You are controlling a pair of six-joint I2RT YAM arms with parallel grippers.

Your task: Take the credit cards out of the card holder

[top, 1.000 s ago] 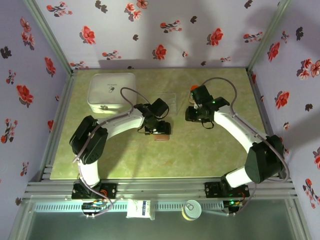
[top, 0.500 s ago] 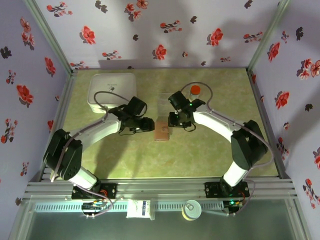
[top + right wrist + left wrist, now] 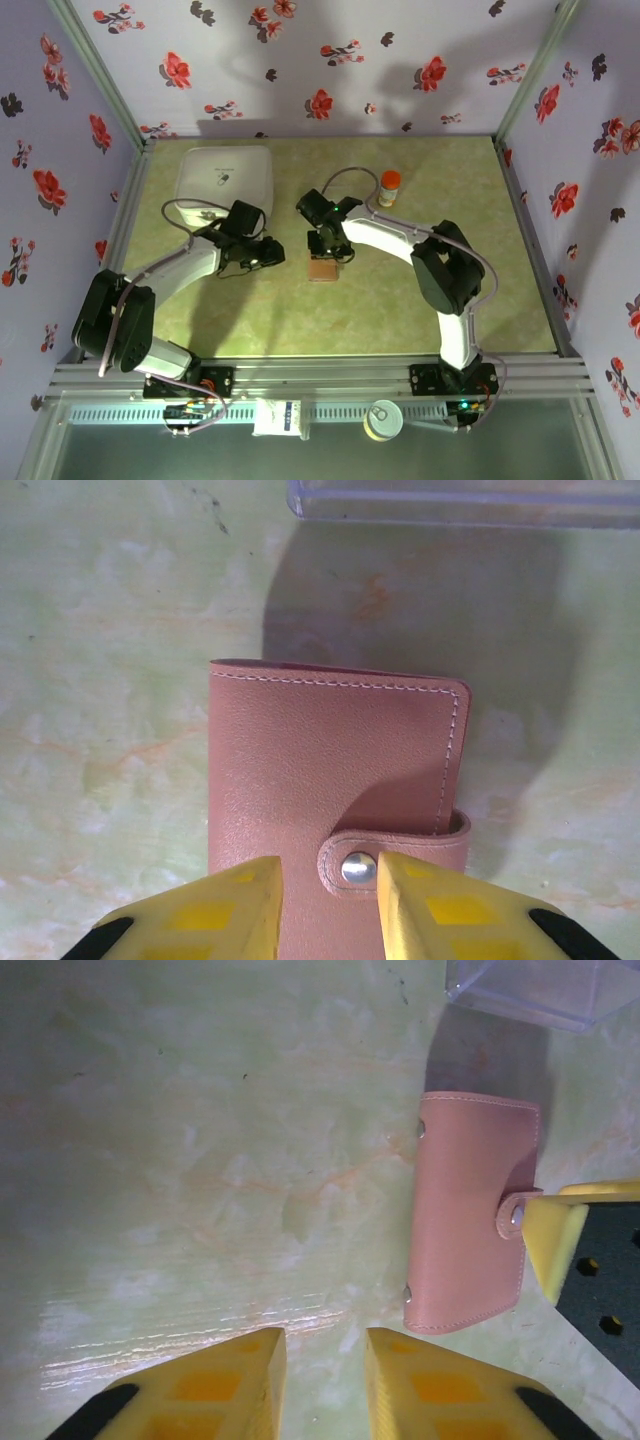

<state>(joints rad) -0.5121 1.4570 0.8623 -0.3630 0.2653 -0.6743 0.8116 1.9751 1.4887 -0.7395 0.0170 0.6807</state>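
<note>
Right pincer (image 3: 330,880): swung in from right of centre to the middle of the top view and narrowed to a slim gap. Straddles the snap strap at the right edge of the card holder (image 3: 335,770); no firm pinch to be made out. Left pincer (image 3: 325,1360): drawn off the holder to bare table (image 3: 200,1160) just left of it, fingers close together, nothing between. Holder unmoved, lies flat at centre just below the clear tray (image 3: 460,500), snap fastened. Credit cards judged to be inside yet. Looks like a swap of roles: strap to be popped first, nothing extracted so far.
</note>
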